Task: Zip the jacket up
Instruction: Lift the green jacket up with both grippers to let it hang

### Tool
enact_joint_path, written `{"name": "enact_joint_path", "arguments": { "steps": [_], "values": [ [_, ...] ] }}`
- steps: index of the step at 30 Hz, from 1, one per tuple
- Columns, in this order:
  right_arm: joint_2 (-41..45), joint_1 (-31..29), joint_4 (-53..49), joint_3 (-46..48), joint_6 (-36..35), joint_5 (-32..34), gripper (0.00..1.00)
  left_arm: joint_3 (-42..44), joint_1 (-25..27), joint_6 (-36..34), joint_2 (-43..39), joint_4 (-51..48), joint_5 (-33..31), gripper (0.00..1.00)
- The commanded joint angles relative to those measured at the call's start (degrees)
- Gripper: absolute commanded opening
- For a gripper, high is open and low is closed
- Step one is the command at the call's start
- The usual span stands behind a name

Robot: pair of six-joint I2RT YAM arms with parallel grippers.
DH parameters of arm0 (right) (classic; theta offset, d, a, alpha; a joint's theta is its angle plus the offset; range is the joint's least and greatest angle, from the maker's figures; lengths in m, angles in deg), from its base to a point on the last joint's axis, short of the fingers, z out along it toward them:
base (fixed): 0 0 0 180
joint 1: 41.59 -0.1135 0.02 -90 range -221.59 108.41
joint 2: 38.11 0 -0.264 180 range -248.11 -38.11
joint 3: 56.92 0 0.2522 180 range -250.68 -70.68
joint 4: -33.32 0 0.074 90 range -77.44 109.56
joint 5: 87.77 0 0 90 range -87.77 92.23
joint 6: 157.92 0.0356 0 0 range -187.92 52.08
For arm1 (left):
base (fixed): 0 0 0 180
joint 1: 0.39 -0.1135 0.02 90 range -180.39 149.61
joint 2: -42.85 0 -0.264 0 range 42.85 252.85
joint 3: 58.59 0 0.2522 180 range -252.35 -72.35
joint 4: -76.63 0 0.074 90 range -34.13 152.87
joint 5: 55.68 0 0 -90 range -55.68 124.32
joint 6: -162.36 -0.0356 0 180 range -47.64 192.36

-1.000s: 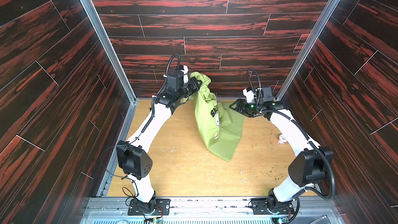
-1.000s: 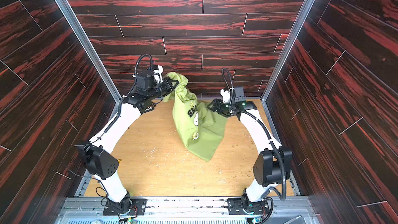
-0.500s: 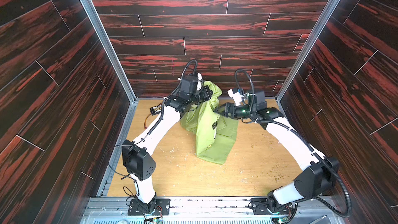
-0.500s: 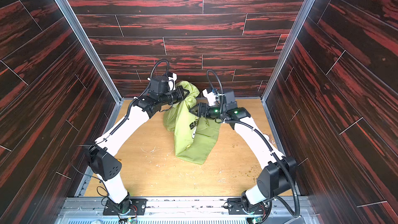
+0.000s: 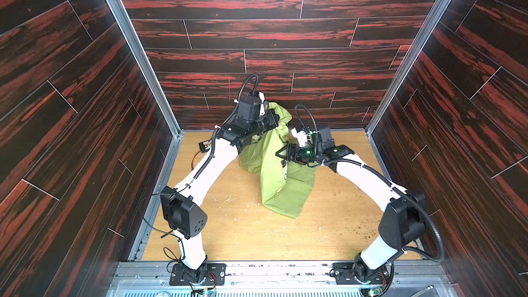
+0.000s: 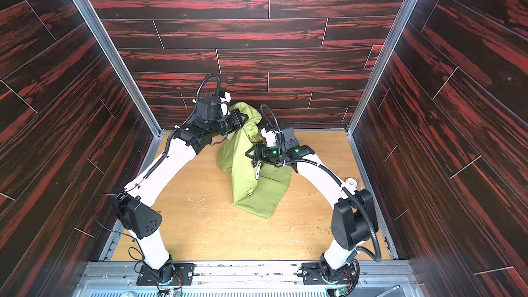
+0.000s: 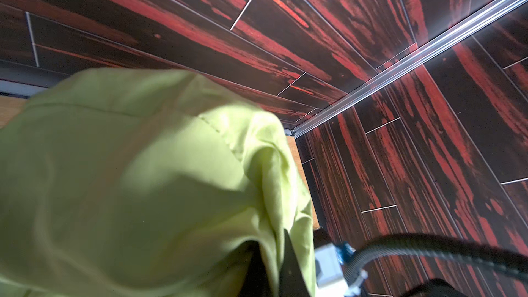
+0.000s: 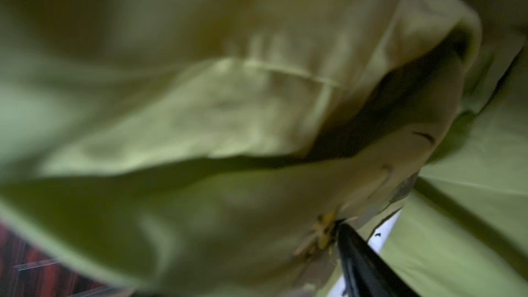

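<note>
Pinching the thin olive-green jacket (image 5: 281, 192) by its top, the left gripper (image 5: 275, 120) hangs raised — the right gripper (image 5: 279, 154) reaches in lower, against the cloth; jaw state unclear.

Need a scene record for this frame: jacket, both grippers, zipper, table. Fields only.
jacket: green, bunched; top lifted, lower end resting on the table
left gripper: shut on the jacket's top, holds it up near the back wall
right gripper: against the fabric at mid-height; jaw state and grip unclear, wrist view blurred
zipper: not discernible in any view
print: small light patch with dark marks beside the right gripper
</note>
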Motion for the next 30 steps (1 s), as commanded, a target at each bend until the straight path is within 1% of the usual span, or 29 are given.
{"name": "enact_joint_path", "arguments": {
  "steps": [1,3,6,7,8,12,16,21,26,28,30],
  "values": [
    [-2.4,-0.1,0.8,-3.9,1.6,0.4,0.37,0.8,0.0,-0.3,-7.1,1.7,-1.9,0.0],
    [-1.7,-0.1,0.1,-5.8,1.1,0.0,0.22,1.2,0.0,-1.1,-8.7,1.7,-3.8,0.0],
    [0.3,-0.1,-1.7,-9.0,-0.1,-1.7,0.06,0.5,0.0,-3.2,-10.9,1.0,-6.2,0.0],
    [0.9,-0.1,-2.6,-10.6,-0.6,-2.9,0.01,-0.5,0.0,-3.7,-11.5,0.5,-6.7,0.0],
    [1.4,-0.1,-3.4,-11.8,-0.9,-4.1,0.0,-1.6,0.0,-4.2,-11.8,0.0,-7.0,0.0],
    [4.0,-0.3,-6.9,-17.1,-2.0,-9.3,0.0,-7.5,0.1,-6.7,-13.0,-1.5,-8.5,0.0],
    [5.6,-0.4,-10.3,-23.4,-2.7,-14.9,0.0,-9.8,0.4,-8.8,-15.6,0.0,-10.5,0.0],
    [3.9,-1.0,-15.0,-36.2,-1.4,-26.0,0.0,-12.7,0.6,-9.2,-19.2,3.2,-10.8,0.0],
    [0.5,-2.9,-12.6,-48.0,5.9,-34.4,0.0,-14.1,1.1,-9.2,-22.7,6.3,-11.7,0.0],
    [-0.5,-3.7,-9.6,-50.9,10.1,-36.2,0.0,-14.4,1.2,-9.2,-23.8,8.1,-12.1,0.0],
    [-0.8,-4.0,-5.1,-51.9,14.8,-37.6,0.0,-15.3,1.3,-9.3,-24.2,9.4,-12.2,0.0]
  ]
}}
